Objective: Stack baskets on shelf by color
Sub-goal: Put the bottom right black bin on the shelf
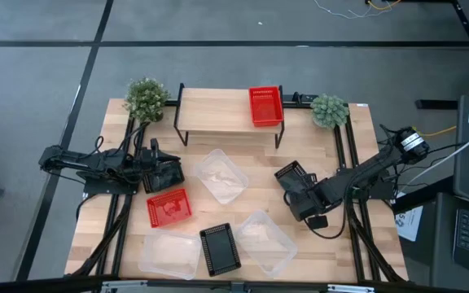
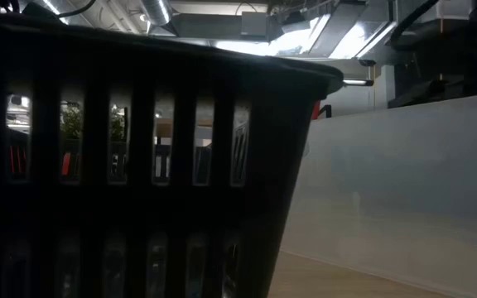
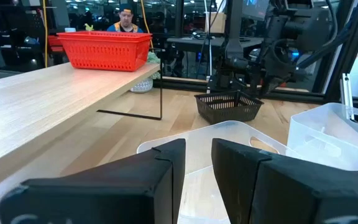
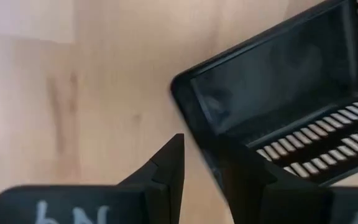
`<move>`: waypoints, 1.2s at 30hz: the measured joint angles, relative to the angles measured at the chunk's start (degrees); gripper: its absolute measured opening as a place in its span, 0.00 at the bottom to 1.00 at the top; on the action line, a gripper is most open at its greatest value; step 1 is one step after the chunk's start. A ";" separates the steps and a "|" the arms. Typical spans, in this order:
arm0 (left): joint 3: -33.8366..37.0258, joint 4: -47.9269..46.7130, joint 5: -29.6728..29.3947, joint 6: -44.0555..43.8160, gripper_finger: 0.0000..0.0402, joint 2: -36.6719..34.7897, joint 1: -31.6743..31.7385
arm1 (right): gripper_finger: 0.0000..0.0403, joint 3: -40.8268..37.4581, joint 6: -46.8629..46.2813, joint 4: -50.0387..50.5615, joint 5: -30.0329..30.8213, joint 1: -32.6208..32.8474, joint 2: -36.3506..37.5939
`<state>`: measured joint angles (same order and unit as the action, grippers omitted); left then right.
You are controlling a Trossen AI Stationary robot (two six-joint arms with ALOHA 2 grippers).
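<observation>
The shelf [image 1: 218,114] stands at the far edge of the table [image 1: 96,220] and carries only one red basket [image 1: 265,106], set at its right end; the rest of the plank is bare. By our reckoning the task is barely begun. We cannot tell whether another red one is nested inside it.

Everything else lies loose on the tabletop:
- Three clear baskets sit there, one in the middle [image 1: 222,175], one near the front right [image 1: 265,242] and one at the front left [image 1: 170,254].
- A second red basket [image 1: 168,207] lies left of centre, in front of the left arm.
- A second black basket [image 1: 220,248] rests between the two front clear ones, and its slatted wall fills the low view.

So no colour stack is finished, and the clear and black ones are yet to reach the shelf.

The right gripper [image 4: 201,155] is the one at work, low over the table right of centre. Its fingers stand close together with the rim of a black basket [image 4: 278,106] between them. One finger is outside the wall and one inside, so we read it as about to pinch that rim, with the basket still on the wood.

The left gripper [image 3: 197,149] waits at the table's left side, pointing toward the middle clear basket. Its fingers are parted by a narrow slit, with nothing visible in it.
</observation>
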<state>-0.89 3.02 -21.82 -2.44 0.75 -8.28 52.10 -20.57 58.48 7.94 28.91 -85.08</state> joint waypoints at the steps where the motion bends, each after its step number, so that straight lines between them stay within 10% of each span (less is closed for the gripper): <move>1: 0.00 0.01 0.00 0.00 0.18 -0.01 -0.02 | 0.24 0.00 0.10 0.00 0.52 0.00 -0.62; 14: 0.00 0.00 0.02 -0.13 0.18 -0.02 -0.02 | 0.23 -0.02 -4.87 -0.60 -0.08 -0.26 -8.95; 25: 0.00 -0.02 0.02 0.07 0.18 0.00 -0.02 | 0.01 4.70 -12.31 1.61 0.33 -0.17 -9.33; 36: 0.00 -0.02 0.00 0.09 0.18 -0.02 0.01 | 0.00 26.89 -3.12 8.14 23.20 -1.65 -9.22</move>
<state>-0.89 3.01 -21.82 -2.35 0.74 -8.27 78.99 -23.69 66.62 31.13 27.26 -94.30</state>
